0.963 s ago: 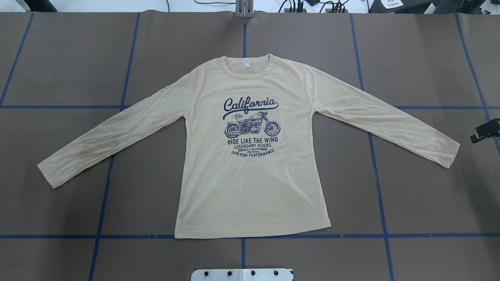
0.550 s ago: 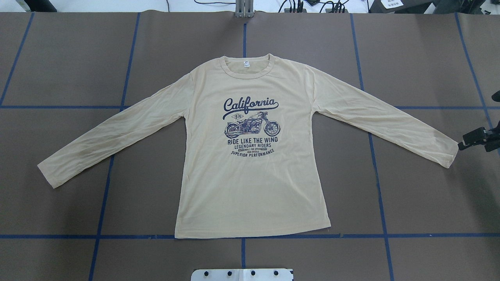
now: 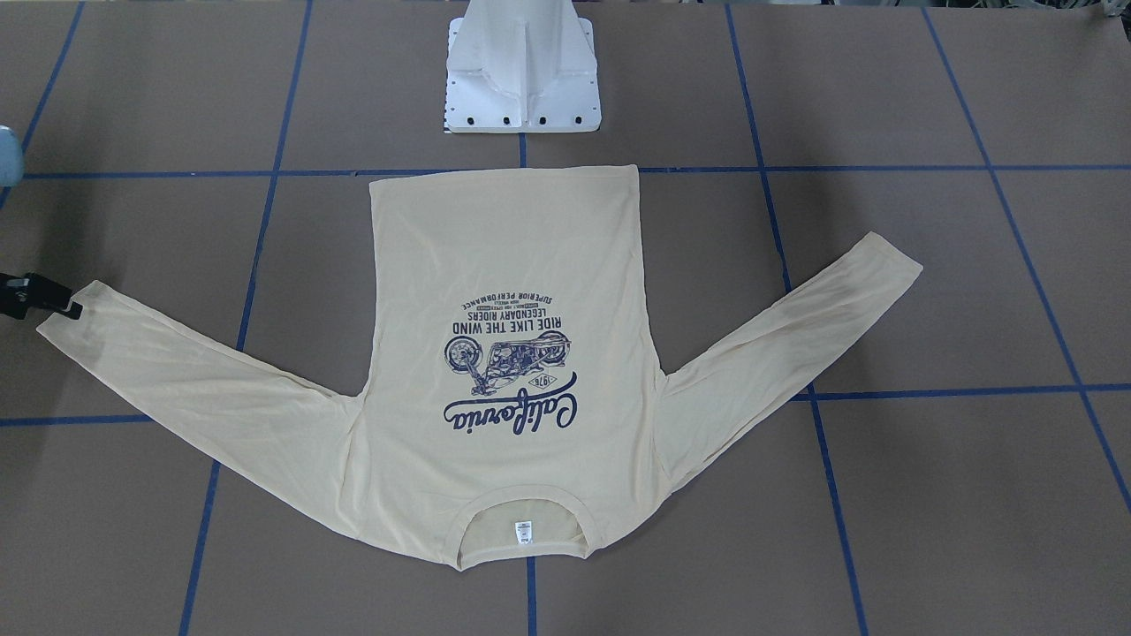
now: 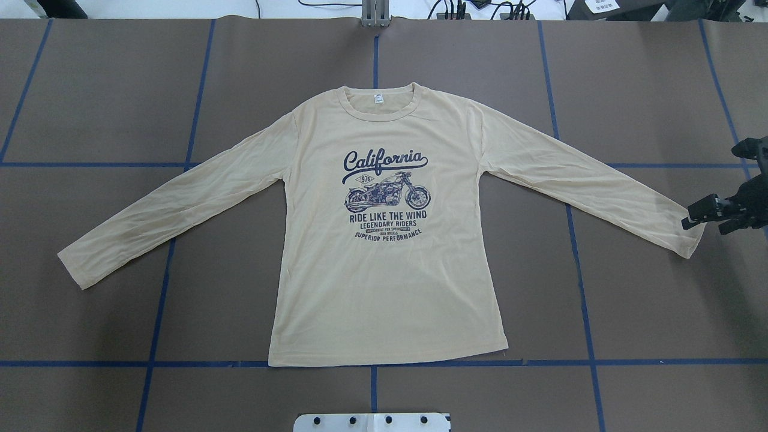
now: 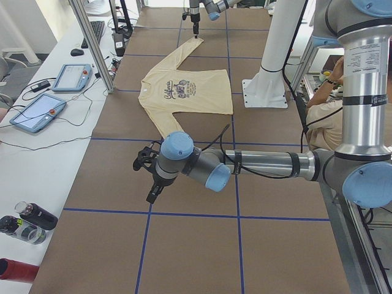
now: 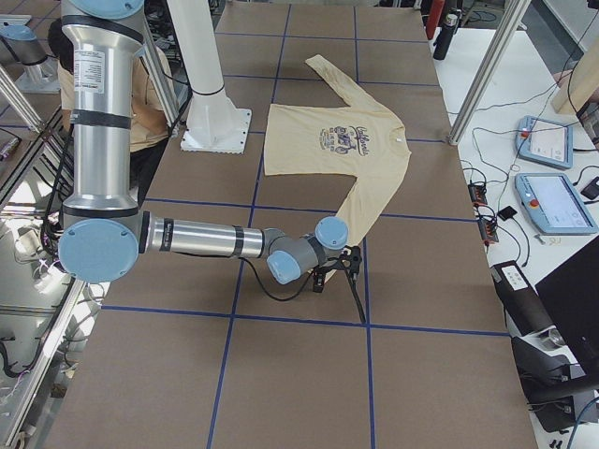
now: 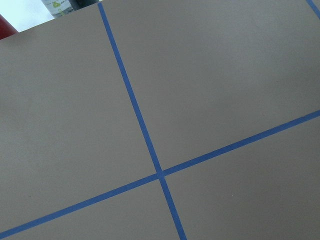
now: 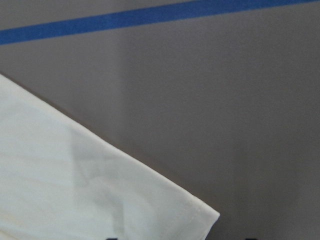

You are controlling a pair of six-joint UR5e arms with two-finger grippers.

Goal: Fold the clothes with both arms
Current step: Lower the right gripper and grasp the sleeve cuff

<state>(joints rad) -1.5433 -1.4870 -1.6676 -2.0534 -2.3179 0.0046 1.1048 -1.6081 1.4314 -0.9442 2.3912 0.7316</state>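
The cream-yellow long-sleeved shirt (image 4: 384,270) lies flat and print-up in the middle of the counter (image 4: 120,90). Its hem is toward the robot's white pedestal base (image 3: 521,79) and its ribbed collar (image 4: 378,105) is on the far side. The navy "California" motorcycle print (image 4: 387,195) is fully exposed. Both sleeves are spread outward and angle down toward the hem side.

The right end effector (image 4: 703,221) sits at the edge of the cuff (image 4: 690,240) on the robot's right. Its black fingers are apart, and in the right wrist view the corner of that cuff lies between two dark fingertips at the bottom edge. It grips no cloth, and the cuff rests flat on the counter.

The left end effector (image 5: 149,193) appears only in the exterior left view. It is over bare counter near a crossing of the blue tape lines (image 4: 198,108), well apart from the other cuff (image 4: 72,267). Whether its fingers are parted or together cannot be told from that view. The left wrist camera shows mostly brown surface and crossing tape.
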